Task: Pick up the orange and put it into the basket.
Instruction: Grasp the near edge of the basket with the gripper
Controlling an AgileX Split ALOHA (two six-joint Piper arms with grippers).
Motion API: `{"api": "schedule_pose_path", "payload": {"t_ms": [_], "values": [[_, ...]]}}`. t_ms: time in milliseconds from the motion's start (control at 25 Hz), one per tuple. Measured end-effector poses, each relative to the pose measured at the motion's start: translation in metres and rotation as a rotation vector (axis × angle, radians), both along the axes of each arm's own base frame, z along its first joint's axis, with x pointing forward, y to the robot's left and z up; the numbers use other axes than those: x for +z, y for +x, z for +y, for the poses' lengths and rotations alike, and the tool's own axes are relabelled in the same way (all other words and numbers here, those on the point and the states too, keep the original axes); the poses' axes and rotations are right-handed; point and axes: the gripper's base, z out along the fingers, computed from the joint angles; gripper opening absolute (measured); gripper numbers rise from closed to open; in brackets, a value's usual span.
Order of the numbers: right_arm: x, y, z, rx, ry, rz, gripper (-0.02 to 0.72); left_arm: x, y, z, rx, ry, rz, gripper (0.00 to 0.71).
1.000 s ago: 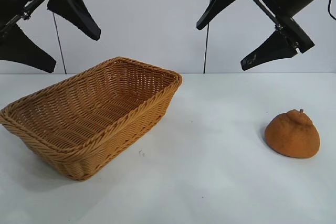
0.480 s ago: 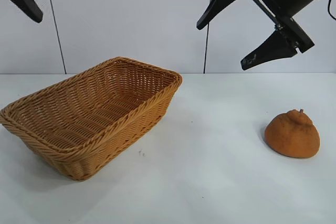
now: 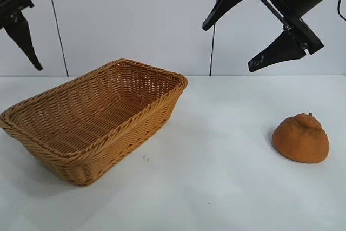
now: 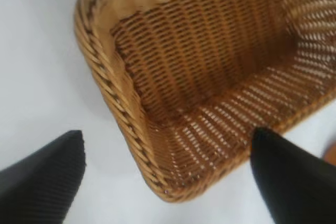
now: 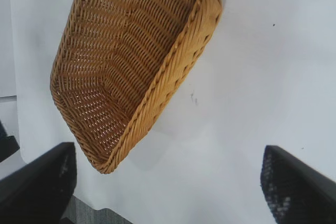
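Observation:
The orange (image 3: 300, 138), dull brownish and lumpy with a small stem, sits on the white table at the right, touched by nothing. The wicker basket (image 3: 125, 143) stands at the left with nothing in it. My right gripper (image 3: 228, 48) hangs open high above the table, between the basket and the orange and well clear of both. Its wrist view shows the basket (image 5: 173, 72) beyond the open right gripper (image 5: 168, 149). Of my left gripper, one of its fingers (image 3: 22, 32) shows at the far left edge. The left gripper (image 4: 168, 134) stands open over the basket's corner (image 4: 131, 124).
A white panelled wall (image 3: 135, 20) closes the back of the white table (image 3: 216, 187). The table's edge (image 5: 79, 203) shows in the right wrist view, beyond the basket's far end. A tiny dark speck (image 3: 145, 158) lies in front of the basket.
The left gripper has swung away from above the basket's left end toward the far left edge, where one finger now shows. The right arm, basket and orange have not moved.

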Motion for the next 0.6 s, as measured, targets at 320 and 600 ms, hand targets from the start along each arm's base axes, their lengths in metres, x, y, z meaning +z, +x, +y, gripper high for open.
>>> {"api": "schedule_pose_path", "payload": {"t_ms": [320,600], "values": [[0.0,0.0,0.0,0.0,0.0,0.0,0.652,-0.046,0.018,-0.003,0.079,0.011,0.124,0.61],[0.0,0.001,0.0,-0.005,-0.001,-0.006,0.652,-0.095,0.033,-0.005,0.102,0.03,0.19,0.61]]}}
